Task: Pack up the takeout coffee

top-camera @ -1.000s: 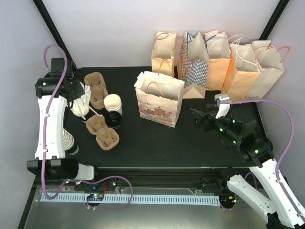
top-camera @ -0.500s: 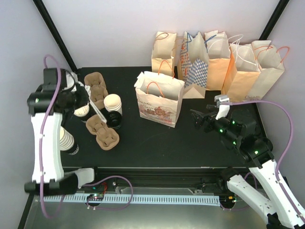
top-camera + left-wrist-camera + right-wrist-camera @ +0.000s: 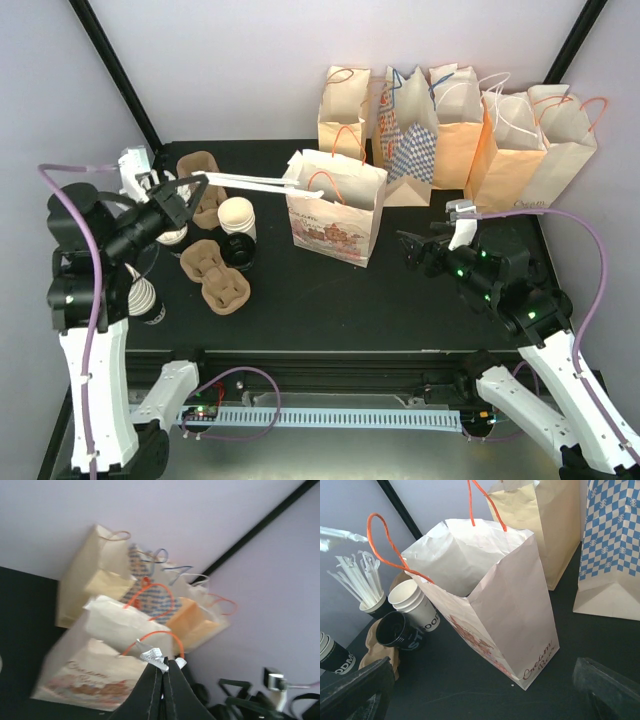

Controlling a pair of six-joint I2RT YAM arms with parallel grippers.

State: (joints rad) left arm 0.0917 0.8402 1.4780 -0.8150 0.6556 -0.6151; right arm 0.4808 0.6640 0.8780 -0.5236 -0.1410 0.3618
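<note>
On the left side of the table, the left arm rises from its base, bends at the top and points its forearm right, toward the middle. The left gripper [image 3: 188,193] has its jaws pressed together on one end of two long white wrapped straws [image 3: 255,181]. The straws stick out level to the right. Seen from above, their far ends lie over the left rim of the open printed paper bag [image 3: 335,218]; whether they touch the paper cannot be told. The left wrist camera is tilted and looks past the closed fingers at this bag and the row of bags [image 3: 450,120] against the back wall.

The right arm reaches in from the near right corner with its forearm angled left. The right gripper [image 3: 413,250] is just right of the printed bag and clear of it, jaws wide apart and holding nothing.

The coffee cup [image 3: 237,214], white with dark lettering, stands on the table with its top open, left of the printed bag. A black round piece [image 3: 240,251] lies just in front of it. Two brown carriers [image 3: 215,276] lie nearby, and a cup of straws [image 3: 170,233] stands below the left gripper.
</note>
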